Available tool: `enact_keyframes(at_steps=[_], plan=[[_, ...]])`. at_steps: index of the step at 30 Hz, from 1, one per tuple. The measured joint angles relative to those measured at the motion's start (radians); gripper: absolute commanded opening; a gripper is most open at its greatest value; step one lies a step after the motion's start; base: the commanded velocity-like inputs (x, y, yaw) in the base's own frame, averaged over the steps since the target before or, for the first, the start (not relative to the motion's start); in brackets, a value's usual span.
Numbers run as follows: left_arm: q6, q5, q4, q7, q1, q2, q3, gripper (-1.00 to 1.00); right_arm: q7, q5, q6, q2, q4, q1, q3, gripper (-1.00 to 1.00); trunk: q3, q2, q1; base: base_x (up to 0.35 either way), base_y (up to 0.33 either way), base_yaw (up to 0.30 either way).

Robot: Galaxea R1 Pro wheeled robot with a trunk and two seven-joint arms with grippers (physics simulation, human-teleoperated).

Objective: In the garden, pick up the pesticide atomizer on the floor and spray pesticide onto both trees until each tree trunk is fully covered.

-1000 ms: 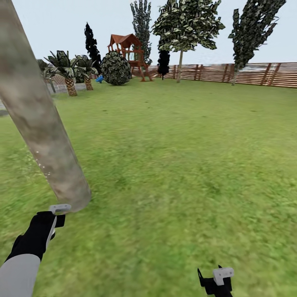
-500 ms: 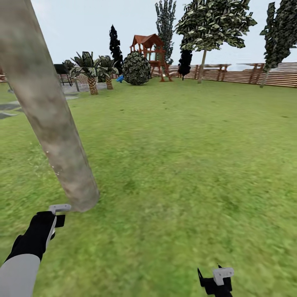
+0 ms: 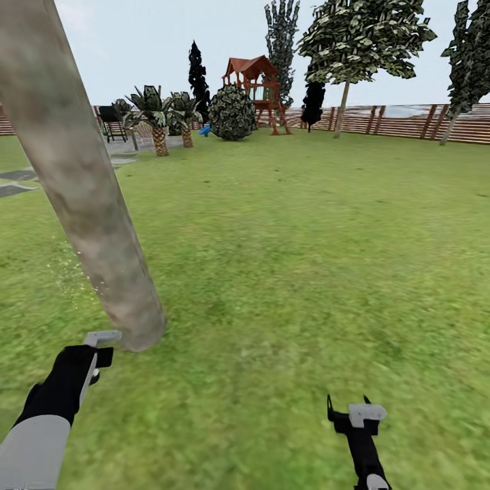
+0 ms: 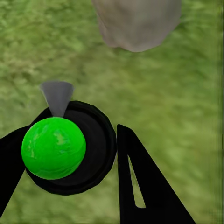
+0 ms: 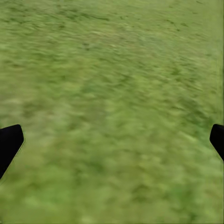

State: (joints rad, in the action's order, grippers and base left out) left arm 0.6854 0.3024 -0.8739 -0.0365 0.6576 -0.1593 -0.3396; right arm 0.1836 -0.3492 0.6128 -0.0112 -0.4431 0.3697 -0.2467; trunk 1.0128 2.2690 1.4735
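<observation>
The pesticide atomizer [image 4: 53, 147], a bright green body in a black collar with a grey nozzle [image 4: 57, 95], sits between the fingers of my left gripper [image 4: 70, 135], which is shut on it. In the head view the left gripper [image 3: 95, 354] holds the nozzle close to the base of a thick mottled beige-grey tree trunk [image 3: 88, 204]. A faint cloud of pesticide [image 3: 68, 269] specks hangs beside the trunk's lower part. A second pale-trunked tree [image 3: 342, 102] stands far off by the fence. My right gripper [image 3: 348, 403] hangs open over grass [image 5: 112, 93].
Lawn spreads ahead and to the right. A brown slatted fence [image 3: 408, 122] rings the far side, with a red-roofed playhouse [image 3: 255, 85], a round bush [image 3: 233, 112], short palms [image 3: 158, 119] and grey paving [image 3: 17, 180] at the far left.
The camera has turned left, so the whole scene slid right in the picture. My right arm has reached further forward into view. Whitish specks now float left of the trunk.
</observation>
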Motion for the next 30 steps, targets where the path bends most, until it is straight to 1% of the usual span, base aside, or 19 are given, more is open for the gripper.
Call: enact_keyframes(at_steps=[1,2,3,5,7,11,12,14,19,21,27,30], plan=[[0.000,-0.001,-0.004,-0.004,0.001,0.002,0.002,-1.00,0.000,-0.001,0.000,0.000,-0.001,0.000,0.012,1.00,0.000,0.000,0.000,0.000,0.000,0.000],[0.001,-0.003,-0.009,-0.021,0.003,0.004,0.004,-1.00,0.000,-0.001,-0.001,0.000,-0.002,0.000,0.031,1.00,0.000,0.000,0.000,0.000,0.000,0.000],[0.002,-0.002,-0.011,-0.049,0.009,0.002,0.004,-1.00,0.000,-0.001,0.000,0.000,-0.002,0.000,0.041,1.00,0.000,0.000,0.000,0.000,0.000,0.000],[0.008,0.001,-0.015,-0.098,0.023,-0.004,0.004,-1.00,0.000,-0.001,-0.001,0.000,-0.002,0.000,0.049,1.00,0.000,0.000,0.000,0.000,0.000,0.000],[0.021,0.007,-0.021,-0.125,0.030,-0.012,0.003,-1.00,0.000,0.000,-0.001,0.000,-0.001,0.000,0.054,1.00,0.000,0.000,0.000,0.000,0.000,0.000],[0.059,0.006,-0.066,-0.133,0.031,-0.017,0.004,-1.00,-0.001,0.001,-0.001,0.000,0.004,0.000,0.054,1.00,0.000,0.000,0.000,0.000,0.000,0.152],[0.069,0.007,-0.078,-0.134,0.031,-0.017,0.005,-1.00,-0.001,0.001,-0.001,0.000,0.022,0.000,0.053,1.00,0.000,0.000,0.000,0.000,-0.018,0.265],[0.072,0.007,-0.081,-0.134,0.030,-0.016,0.006,-1.00,-0.001,0.001,-0.001,0.000,0.031,0.000,0.053,1.00,0.000,0.000,0.000,0.000,-0.163,0.271],[0.074,0.012,-0.082,-0.132,0.025,-0.014,0.005,-1.00,0.000,0.000,-0.001,0.003,0.038,0.000,0.052,1.00,0.000,0.000,0.000,-0.050,-0.257,0.074],[0.075,0.014,-0.082,-0.131,0.028,-0.015,0.005,-1.00,0.000,0.001,0.000,0.002,0.063,0.000,0.053,1.00,0.000,0.000,0.000,-0.122,-0.269,0.003],[0.105,0.013,-0.083,-0.129,0.032,-0.019,0.004,-1.00,0.000,-0.001,0.001,0.002,0.079,0.000,0.053,1.00,0.000,0.000,0.000,-0.081,-0.270,0.011],[0.110,0.013,-0.084,-0.128,0.033,-0.018,0.003,-1.00,0.000,-0.001,0.001,0.002,0.079,0.000,0.052,1.00,0.000,0.000,0.000,0.050,-0.267,0.138]])
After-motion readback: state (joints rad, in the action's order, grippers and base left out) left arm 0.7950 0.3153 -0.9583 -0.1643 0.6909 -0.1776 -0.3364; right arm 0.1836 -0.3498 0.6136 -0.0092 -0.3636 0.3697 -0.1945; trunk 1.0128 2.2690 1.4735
